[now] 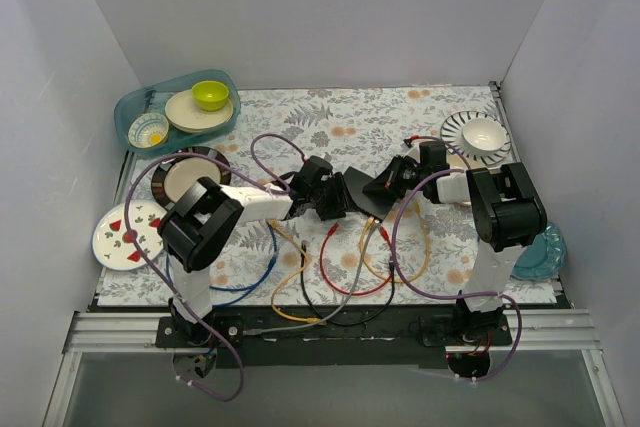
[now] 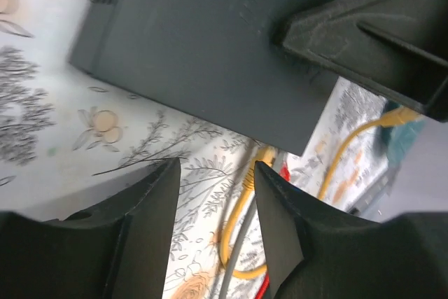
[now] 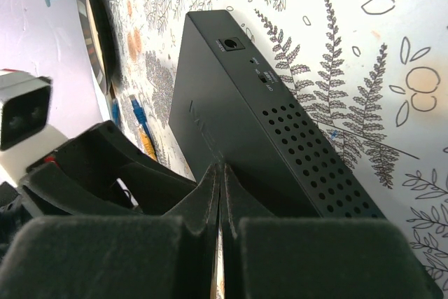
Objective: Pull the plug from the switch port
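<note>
Table (image 1: 440, 117): sitting between white walls, wearing a cloth with leaves and flowers.
Switch (image 1: 358, 193): lying in the middle of the table, between the two grippers.
Left gripper (image 2: 217, 201): hanging just left of the switch, fingers standing apart and holding nothing.
Right gripper (image 3: 220, 194): sitting just right of the switch, squeezing its fingers tight together with the tips up against the switch.
Yellow cable (image 2: 241, 201): curling on the cloth on the near side of the switch.

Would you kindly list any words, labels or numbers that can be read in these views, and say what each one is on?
None can be read.
On the switch: tiny pale print beside its round socket and by the small slider, too small to read.
</note>
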Controlling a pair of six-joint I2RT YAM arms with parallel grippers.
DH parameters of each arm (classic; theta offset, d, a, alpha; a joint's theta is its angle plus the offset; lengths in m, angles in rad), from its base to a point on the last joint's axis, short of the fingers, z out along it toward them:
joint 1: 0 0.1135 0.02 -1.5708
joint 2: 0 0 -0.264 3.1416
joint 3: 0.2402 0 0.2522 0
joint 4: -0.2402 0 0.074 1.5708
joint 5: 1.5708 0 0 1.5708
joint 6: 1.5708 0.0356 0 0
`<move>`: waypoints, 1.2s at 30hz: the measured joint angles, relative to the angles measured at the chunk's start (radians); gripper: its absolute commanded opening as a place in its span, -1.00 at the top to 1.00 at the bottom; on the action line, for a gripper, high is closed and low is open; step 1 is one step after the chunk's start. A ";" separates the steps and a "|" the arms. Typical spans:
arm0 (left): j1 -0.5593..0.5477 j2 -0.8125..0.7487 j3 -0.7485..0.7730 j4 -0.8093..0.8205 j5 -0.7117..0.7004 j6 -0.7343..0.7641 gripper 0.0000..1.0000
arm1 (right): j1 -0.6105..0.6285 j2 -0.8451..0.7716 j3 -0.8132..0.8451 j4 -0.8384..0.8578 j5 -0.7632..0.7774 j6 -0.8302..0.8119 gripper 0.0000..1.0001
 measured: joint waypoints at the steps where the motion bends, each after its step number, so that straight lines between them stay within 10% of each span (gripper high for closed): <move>1: -0.003 -0.011 -0.001 -0.010 -0.029 -0.001 0.05 | 0.000 0.000 0.000 0.000 0.000 0.000 0.97; 36: -0.040 0.145 0.146 -0.012 0.158 -0.011 0.39 | -0.001 0.000 0.000 0.000 0.000 -0.005 0.97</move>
